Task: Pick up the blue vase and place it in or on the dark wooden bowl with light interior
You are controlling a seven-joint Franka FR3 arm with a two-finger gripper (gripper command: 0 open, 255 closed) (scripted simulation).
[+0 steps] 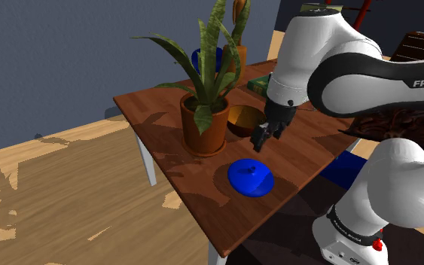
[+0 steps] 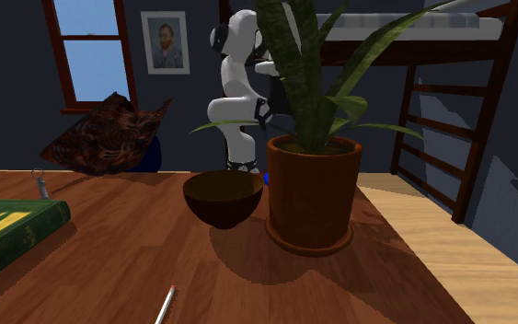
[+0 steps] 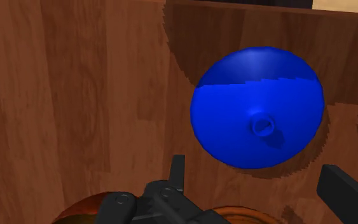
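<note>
A squat, wide blue vase [image 1: 251, 178] with a small neck stands on the wooden table [image 1: 165, 105] near its front edge. The dark wooden bowl [image 1: 244, 120] sits behind it, beside a potted plant. My gripper [image 1: 262, 138] hangs above the table between bowl and vase, close over the bowl's near rim. In the wrist view the fingers [image 3: 177, 170] stand wide apart with nothing between them, and the vase [image 3: 257, 108] lies just ahead of the gripper [image 3: 252, 168], untouched. The bowl [image 2: 223, 196] also shows in the second exterior view, left of the pot.
A tall plant in a terracotta pot [image 1: 205, 129] stands right next to the bowl, its long leaves spreading over it. A green book [image 1: 259, 83] lies at the table's far side, with a second plant [image 1: 237, 45] behind. A pen [image 2: 166, 304] lies on the table.
</note>
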